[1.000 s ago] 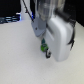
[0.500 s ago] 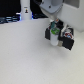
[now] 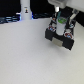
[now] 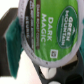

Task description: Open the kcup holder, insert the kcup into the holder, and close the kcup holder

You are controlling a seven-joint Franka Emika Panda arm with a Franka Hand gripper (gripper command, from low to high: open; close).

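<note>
A: Where do we see the kcup (image 3: 61, 20) right now?

B: In the exterior view we find its green top high up, toward the exterior view's right, held in the gripper (image 3: 60, 22) above the kcup holder (image 3: 61, 34). The jaws are closed on the kcup; teal fingers sit on either side of it.

A: And from the wrist?

B: There the kcup (image 4: 47, 31) fills most of the picture. We can read "DARK MAGIC" and "GREEN MOUNTAIN" in white on its bright green lid, with a pale rim running round the edge. A teal pad presses against its rim on one side, and another teal pad flanks the other.

A: What about the holder itself?

B: We see a black boxy block with pale panels, standing on the white desk (image 3: 25, 55) just below the kcup. The picture is too blurred for us to tell whether it is open or shut.

A: Anything else?

B: A white bottle-like post (image 3: 25, 10) stands at the far edge of the desk, well apart, toward the exterior view's left.
</note>
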